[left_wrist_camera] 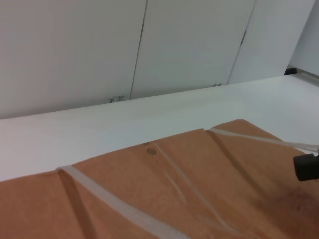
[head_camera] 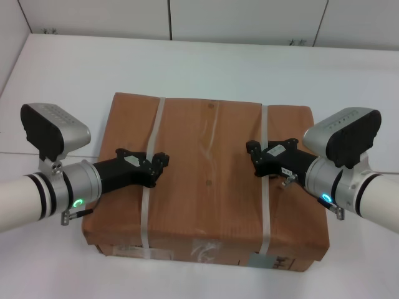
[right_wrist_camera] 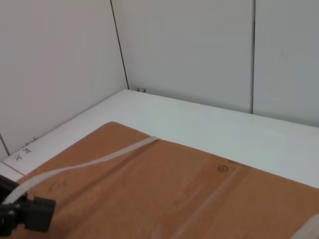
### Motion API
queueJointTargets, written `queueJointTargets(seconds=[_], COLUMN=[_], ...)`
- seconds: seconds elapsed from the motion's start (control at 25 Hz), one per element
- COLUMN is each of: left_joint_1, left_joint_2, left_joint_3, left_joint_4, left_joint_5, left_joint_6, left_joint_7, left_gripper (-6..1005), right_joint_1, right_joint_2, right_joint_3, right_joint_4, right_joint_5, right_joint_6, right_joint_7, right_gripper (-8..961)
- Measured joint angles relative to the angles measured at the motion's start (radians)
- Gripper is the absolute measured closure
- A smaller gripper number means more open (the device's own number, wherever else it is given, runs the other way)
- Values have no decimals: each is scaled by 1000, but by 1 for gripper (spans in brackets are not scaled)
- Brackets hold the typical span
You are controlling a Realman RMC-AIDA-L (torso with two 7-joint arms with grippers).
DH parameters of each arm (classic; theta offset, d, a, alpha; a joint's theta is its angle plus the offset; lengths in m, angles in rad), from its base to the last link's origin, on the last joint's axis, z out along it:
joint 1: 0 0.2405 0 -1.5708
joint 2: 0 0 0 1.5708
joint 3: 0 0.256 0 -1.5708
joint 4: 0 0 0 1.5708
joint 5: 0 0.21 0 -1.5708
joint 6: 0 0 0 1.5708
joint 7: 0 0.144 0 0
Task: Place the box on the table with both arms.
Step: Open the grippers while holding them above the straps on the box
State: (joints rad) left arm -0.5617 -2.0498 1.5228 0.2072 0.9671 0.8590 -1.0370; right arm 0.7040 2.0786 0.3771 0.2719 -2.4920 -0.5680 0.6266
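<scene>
While one box w/ two pale straps lies on the white tabletop, two pincers sit over its top: left pincer & right pincer, both w/ fingers together, each clamping a strap.

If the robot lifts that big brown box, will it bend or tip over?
The box looks stiff: flat cardboard bound by two pale straps, so it probably won't flop. It is wide and low, so tipping seems unlikely. Lifted unevenly by the left gripper and right gripper, it might tilt.
</scene>
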Motion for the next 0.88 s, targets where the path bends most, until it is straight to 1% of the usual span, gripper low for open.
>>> queueJointTargets(seconds=[0.16,0.4,0.56,0.6,0.8,0.88], left_joint_1=[10,14,16,16,23,28], left_joint_2=[-2,-2,-1,-1,1,2], left_joint_3=[-8,-1,-3,-3,-9,-10], left_joint_4=[7,10,10,10,11,12], left_joint_5=[-12,-24,-24,-24,-28,-36], left_joint_6=[1,4,17,17,33,46], left_joint_7=[25,48,58,58,59,61], left_gripper=[914,837,589,553,373,332], right_joint_1=[-8,-16,-28,-31,-39,-41], right_joint_2=[0,0,0,0,0,0], right_joint_3=[0,28,44,47,53,60], right_joint_4=[-1,-2,-5,-5,-8,-8], right_joint_5=[-1,1,1,1,1,1], right_joint_6=[1,13,10,8,6,5], right_joint_7=[0,1,1,1,1,1], right_gripper=[914,796,718,698,460,317])
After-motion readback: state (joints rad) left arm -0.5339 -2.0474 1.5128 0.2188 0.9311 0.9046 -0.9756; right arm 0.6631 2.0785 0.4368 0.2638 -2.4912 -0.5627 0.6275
